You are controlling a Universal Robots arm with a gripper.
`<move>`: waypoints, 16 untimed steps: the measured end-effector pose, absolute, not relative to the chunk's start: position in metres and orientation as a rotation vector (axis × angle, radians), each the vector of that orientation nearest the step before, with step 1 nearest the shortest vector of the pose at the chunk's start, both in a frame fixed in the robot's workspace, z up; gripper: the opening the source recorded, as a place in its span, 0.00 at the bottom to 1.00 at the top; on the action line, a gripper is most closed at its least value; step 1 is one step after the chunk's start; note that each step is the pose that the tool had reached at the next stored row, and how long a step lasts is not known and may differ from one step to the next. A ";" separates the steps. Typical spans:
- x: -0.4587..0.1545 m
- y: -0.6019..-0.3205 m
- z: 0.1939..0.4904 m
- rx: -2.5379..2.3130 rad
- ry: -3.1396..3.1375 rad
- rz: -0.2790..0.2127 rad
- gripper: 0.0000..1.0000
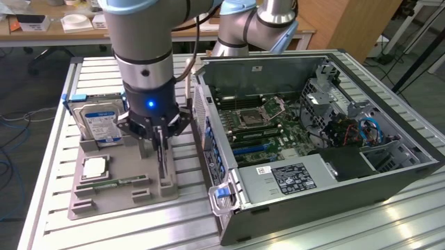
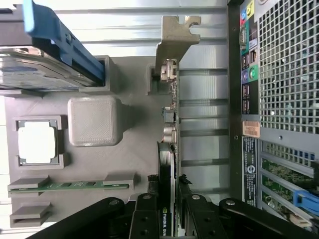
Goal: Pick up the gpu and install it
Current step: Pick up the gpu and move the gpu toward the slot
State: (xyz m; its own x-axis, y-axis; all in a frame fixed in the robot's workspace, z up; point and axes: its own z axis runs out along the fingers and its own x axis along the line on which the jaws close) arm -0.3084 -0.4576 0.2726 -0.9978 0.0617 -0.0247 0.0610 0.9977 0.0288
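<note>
Two black gripper [image 2: 168,181] fingers [image 2: 144,219] pinched the thin dark gpu card [image 2: 169,134] we found slotted edgewise, graspable, in a grey tray [image 2: 134,159].

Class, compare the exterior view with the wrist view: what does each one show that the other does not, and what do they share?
Exterior view: the robot arm, and the motherboard inside the open computer case.
Wrist view: white lettering on the gpu's edge, and the case's coloured rear ports.
Shared: the gripper, its jaws closed on the gpu, which hangs on edge just above the grey holder with the hard drive, processor chip and memory stick.
</note>
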 end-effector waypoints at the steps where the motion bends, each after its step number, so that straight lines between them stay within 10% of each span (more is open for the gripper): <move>1: -0.308 -0.458 0.277 0.096 3.114 0.044 0.26; 16: -0.308 -0.458 0.330 0.096 3.114 0.044 0.26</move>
State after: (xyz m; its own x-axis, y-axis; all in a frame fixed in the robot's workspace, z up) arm -0.3085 -0.4576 0.3301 -0.9978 0.0618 -0.0250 0.0611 0.9977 0.0288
